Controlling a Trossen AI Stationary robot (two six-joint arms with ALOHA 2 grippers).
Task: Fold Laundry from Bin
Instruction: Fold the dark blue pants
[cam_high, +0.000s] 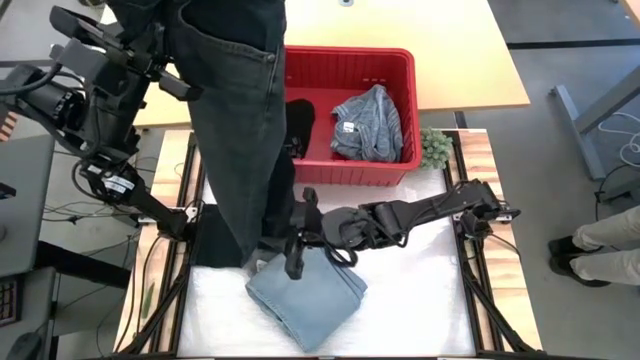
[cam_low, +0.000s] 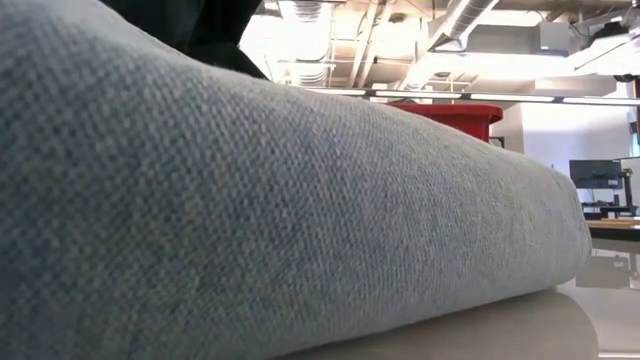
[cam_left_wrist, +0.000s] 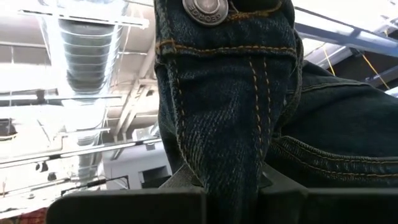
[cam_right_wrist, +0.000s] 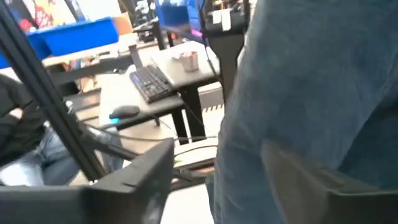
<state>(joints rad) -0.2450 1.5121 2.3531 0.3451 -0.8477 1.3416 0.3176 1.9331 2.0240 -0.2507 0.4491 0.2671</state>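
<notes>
One garment is done: the folded light blue-grey piece (cam_high: 305, 293) lies at the worktop's (cam_high: 420, 300) near edge. Your left gripper (cam_left_wrist: 231, 186) has its jaws clamped on the waistband of the dark denim jeans (cam_high: 240, 130), hanging them over the worktop. Your right gripper (cam_high: 300, 235) sits beside the jeans' lower end, jaws parted, holding nothing. The red bin (cam_high: 400, 65) has a striped garment (cam_high: 368, 122) and a black one (cam_high: 298, 120) left inside. A green fuzzy lump (cam_high: 434, 148) sits just beside the bin.

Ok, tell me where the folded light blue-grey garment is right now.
In the high view the folded light blue-grey garment lies on the white table near its front edge, just below the right gripper and beside the hanging dark jeans.
</notes>
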